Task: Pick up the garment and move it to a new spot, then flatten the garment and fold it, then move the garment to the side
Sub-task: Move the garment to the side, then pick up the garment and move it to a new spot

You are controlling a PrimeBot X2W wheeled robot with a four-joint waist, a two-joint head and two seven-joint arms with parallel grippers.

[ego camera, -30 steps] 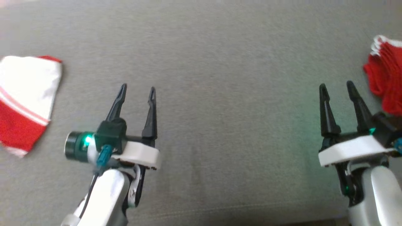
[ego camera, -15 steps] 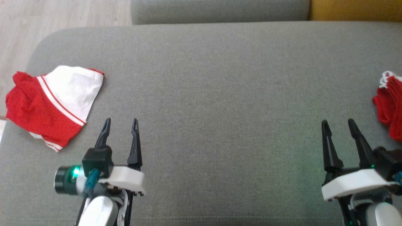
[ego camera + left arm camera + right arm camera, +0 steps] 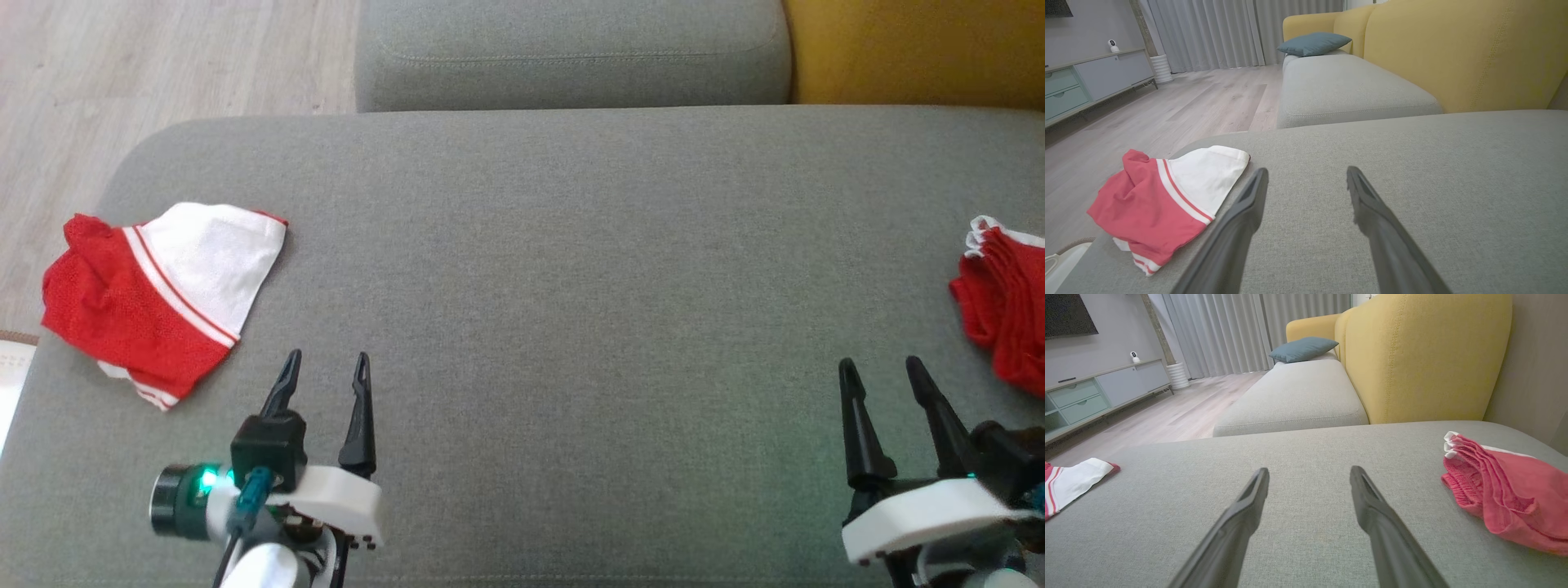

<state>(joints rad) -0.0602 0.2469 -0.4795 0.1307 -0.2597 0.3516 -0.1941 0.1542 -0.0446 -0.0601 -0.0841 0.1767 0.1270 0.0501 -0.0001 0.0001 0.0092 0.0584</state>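
A crumpled red-and-white garment [image 3: 155, 302] lies near the left edge of the grey cushion [image 3: 571, 269]; it also shows in the left wrist view [image 3: 1159, 204] and far left in the right wrist view [image 3: 1069, 482]. A second, bunched red garment [image 3: 1000, 310] with white trim lies at the cushion's right edge [image 3: 1506, 490]. My left gripper [image 3: 326, 357] hovers open just right of the red-and-white garment, apart from it, with nothing between its fingers [image 3: 1306, 170]. My right gripper [image 3: 879, 363] stands open and empty left of the red garment [image 3: 1309, 469].
Beyond the cushion is another grey sofa seat [image 3: 571, 57] with a yellow backrest [image 3: 914, 49] to its right. Wooden floor [image 3: 163, 65] lies past the cushion's rounded far-left corner. A blue pillow [image 3: 1314, 43] and a low cabinet [image 3: 1094, 77] stand farther off.
The whole head picture has shifted, so the camera has moved: the cushion's far edge, the floor and the second seat have come into it. Both grippers stay open and empty.
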